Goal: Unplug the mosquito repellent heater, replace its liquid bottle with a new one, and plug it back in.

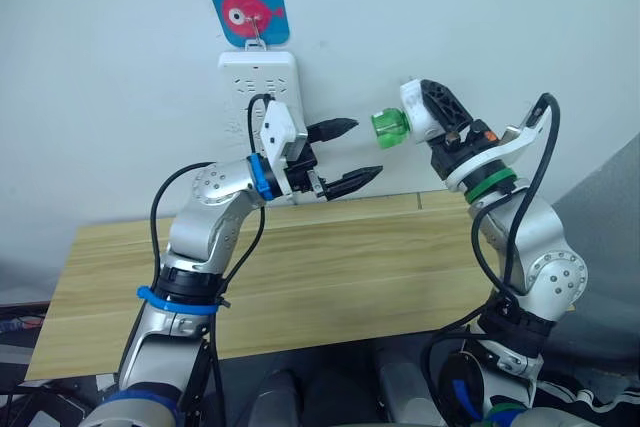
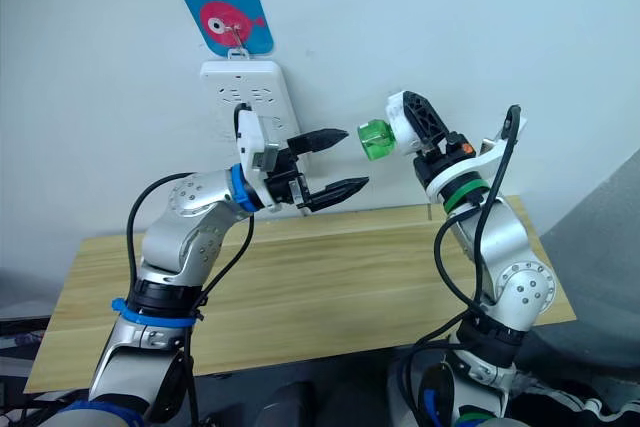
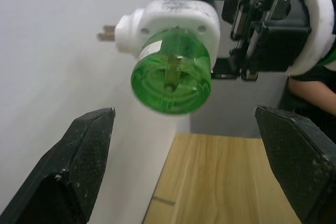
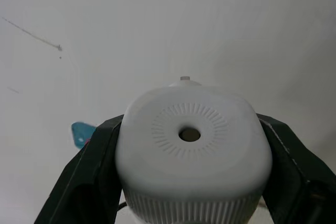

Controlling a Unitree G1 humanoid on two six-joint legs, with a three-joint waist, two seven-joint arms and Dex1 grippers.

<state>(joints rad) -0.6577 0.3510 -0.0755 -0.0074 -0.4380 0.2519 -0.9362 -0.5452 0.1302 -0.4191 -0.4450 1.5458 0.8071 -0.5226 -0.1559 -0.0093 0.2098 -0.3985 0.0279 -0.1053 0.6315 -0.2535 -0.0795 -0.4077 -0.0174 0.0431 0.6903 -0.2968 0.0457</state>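
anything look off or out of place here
Nothing looks damaged or spilled. The mosquito repellent heater is off the wall socket strip, clamped in the right gripper, its green bottle pointing sideways toward the open left gripper.

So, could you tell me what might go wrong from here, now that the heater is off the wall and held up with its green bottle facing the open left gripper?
1. The left gripper is open, and the green bottle sits off its centre line in the left wrist view; closing now might clip it askew.
2. The right gripper grips the mosquito repellent heater by its rounded sides; twisting the bottle could turn it in the grip.
3. Both are held in the air above the table, so a slip means a fall.
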